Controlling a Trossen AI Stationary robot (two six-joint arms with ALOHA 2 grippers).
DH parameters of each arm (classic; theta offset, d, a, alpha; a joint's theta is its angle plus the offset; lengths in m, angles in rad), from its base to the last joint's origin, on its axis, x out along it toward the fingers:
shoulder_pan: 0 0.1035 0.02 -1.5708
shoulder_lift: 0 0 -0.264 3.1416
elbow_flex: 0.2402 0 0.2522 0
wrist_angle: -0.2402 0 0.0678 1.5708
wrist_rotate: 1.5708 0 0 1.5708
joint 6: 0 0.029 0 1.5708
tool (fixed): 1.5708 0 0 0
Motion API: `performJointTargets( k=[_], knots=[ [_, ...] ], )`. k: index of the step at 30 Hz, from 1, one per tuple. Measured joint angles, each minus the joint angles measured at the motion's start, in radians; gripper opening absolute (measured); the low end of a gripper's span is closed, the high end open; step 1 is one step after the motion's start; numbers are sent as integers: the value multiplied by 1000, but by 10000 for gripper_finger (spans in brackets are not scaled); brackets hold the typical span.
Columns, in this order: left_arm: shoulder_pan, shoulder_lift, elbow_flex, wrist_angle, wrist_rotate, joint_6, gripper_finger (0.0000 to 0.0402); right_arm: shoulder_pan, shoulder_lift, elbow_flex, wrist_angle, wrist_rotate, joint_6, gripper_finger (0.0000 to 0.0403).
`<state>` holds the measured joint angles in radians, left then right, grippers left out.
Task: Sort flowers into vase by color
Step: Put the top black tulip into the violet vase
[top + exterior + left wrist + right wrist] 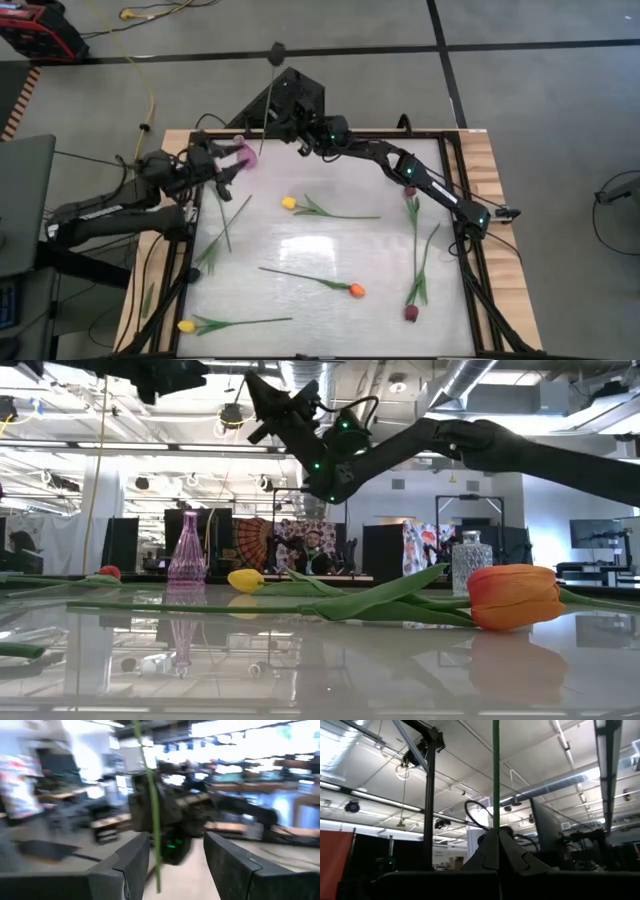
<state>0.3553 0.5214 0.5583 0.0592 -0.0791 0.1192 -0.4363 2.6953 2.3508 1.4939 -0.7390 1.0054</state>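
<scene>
My right gripper (284, 120) (496, 839) reaches to the table's far left part, raised, and is shut on a tulip that stands upright; its dark head (277, 48) points up toward the overhead camera. My left gripper (230, 160) (175, 857) is open beside the pink vase (246, 152) (186, 555). In the left wrist view its fingers stand on either side of the held tulip's lower stem (153, 815); I see no touch. Other tulips lie flat on the table: yellow (289, 203), orange (356, 291) (510, 595), yellow (186, 326), maroon (410, 313). My right gripper pinches the tulip's thin green stem (496, 822) between its two shut fingers. The stem runs straight up past the fingertips and is lifted clear of the table. Its lower end (157, 887) hangs free below.
A clear glass vase (471, 563) stands on the table's right part in the low view. More green stems and leaves lie near the left edge (222, 222) and along the right side (418, 250). Black frame rails (470, 250) border the white table top.
</scene>
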Motion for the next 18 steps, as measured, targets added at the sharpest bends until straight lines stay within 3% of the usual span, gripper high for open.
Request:
performJointTargets(
  k=[3,5,18],
  knots=[
    [29,36,0,-11,139,-31,178,18,0,0,-2,-2,-8,17],
    [37,61,0,-3,170,-39,178,27,0,0,-18,-2,-11,17],
    [39,117,0,16,126,-49,178,45,0,0,-62,-24,-48,17]
  ],
)
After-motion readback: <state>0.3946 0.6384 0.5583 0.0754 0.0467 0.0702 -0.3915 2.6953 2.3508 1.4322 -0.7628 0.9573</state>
